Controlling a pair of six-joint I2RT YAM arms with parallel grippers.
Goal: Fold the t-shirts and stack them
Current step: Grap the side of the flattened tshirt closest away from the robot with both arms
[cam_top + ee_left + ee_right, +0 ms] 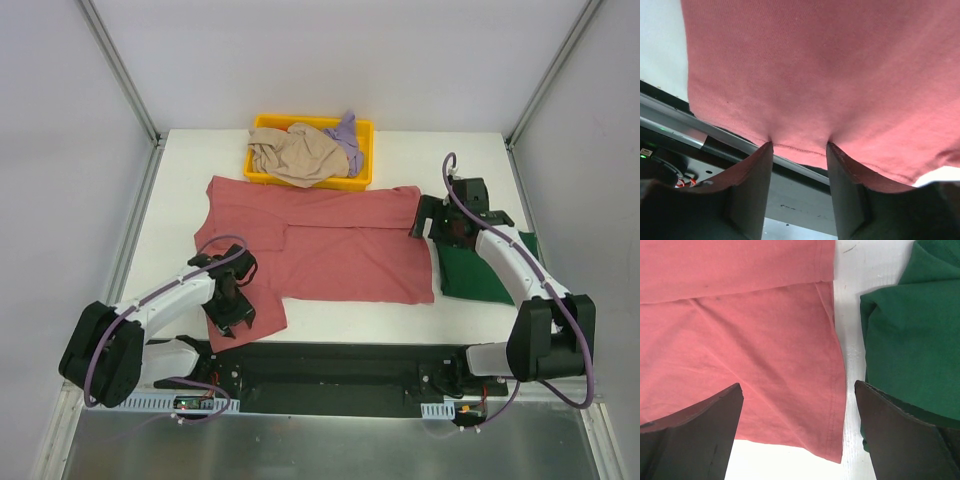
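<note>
Rose-red t-shirt [340, 245], soft matte cloth w/ a stitched hem, lies spread flat on the white table [180, 180]. Only the top view shows the yellow plastic tray [310, 183] behind it, holding the crumpled beige t-shirt [295, 155] and lavender t-shirt [347, 135]. Dark green t-shirt [480, 272] lies folded just beside, at the right. Left wrist view: left gripper [800, 145] has its 2 fingers apart, tips pressing on the near hem, nothing clamped. Right wrist view: right gripper [799, 386] is spread wide above the red and green edges.
</note>
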